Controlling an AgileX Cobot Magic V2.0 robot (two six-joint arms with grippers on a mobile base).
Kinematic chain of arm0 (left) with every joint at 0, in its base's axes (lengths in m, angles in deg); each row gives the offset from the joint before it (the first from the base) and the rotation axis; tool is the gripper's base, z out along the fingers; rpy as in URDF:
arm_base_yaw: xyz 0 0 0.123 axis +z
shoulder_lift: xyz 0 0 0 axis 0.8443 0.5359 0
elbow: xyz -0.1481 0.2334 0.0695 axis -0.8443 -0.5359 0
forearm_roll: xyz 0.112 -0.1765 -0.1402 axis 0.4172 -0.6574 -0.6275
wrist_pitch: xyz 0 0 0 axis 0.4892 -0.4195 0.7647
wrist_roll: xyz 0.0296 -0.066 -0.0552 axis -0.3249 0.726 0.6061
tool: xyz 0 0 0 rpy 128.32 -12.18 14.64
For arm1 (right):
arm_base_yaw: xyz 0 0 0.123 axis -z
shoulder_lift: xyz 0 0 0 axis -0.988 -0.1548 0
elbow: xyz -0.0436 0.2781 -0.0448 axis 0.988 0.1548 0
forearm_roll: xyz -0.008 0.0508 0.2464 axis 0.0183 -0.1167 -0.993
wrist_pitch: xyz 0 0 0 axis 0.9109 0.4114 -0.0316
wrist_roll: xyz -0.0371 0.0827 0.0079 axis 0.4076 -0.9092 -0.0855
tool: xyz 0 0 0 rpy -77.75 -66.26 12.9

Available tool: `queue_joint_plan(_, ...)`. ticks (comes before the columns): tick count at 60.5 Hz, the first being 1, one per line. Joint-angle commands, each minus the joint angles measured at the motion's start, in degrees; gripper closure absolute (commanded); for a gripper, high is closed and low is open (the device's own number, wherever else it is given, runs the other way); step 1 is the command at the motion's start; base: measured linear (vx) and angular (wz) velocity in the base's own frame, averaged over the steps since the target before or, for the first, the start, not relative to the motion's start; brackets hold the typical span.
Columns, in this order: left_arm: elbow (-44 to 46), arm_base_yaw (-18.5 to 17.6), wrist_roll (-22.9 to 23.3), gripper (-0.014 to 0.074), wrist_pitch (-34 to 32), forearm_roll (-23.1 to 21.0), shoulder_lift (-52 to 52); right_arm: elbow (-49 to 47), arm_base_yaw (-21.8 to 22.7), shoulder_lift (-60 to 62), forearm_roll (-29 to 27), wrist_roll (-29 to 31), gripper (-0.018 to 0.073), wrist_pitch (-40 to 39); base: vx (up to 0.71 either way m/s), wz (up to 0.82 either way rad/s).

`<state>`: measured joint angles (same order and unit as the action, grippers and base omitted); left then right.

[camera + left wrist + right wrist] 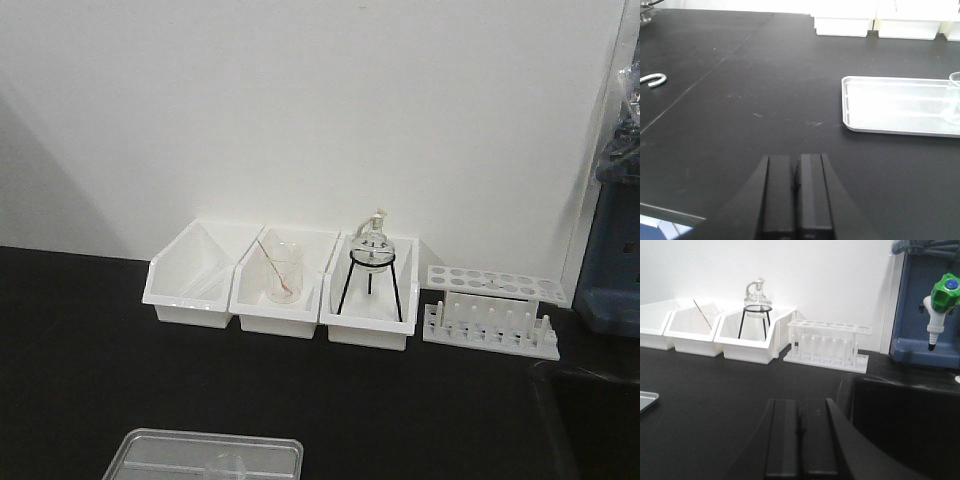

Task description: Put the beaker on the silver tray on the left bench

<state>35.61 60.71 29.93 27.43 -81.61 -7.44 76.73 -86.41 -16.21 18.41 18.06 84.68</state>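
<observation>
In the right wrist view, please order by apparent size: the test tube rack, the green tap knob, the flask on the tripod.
Largest to smallest, as they appear:
1. Test tube rack
2. Flask on the tripod
3. Green tap knob
All three stand at about the same depth near the wall, so nearness hardly distorts this.

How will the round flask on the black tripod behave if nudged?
Likely tippy: the flask sits high on a thin-legged tripod, so the pair looks top-heavy. It appears to be clear glass, so probably fragile and slick against gripper pads. The white bin around it may stop a slide, though perhaps not a topple.
</observation>
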Motion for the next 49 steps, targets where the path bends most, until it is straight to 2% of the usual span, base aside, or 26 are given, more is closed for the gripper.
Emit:
queue_joint_plan(1, -1.1, 0.0, 0.0, 0.0595, -4.5, -0.4, -0.4, 0.3, 0.4, 0.6, -2.9, 2.5, 0.0575, -3.2, 0.00, 0.00)
queue_joint_plan(49, -1.1, 0.0, 0.0, 0.0595, -4.5, -0.4, -0.4, 0.3, 0.4, 0.6, -3.3, 2.5, 0.0573, -2.7, 0.00, 0.00)
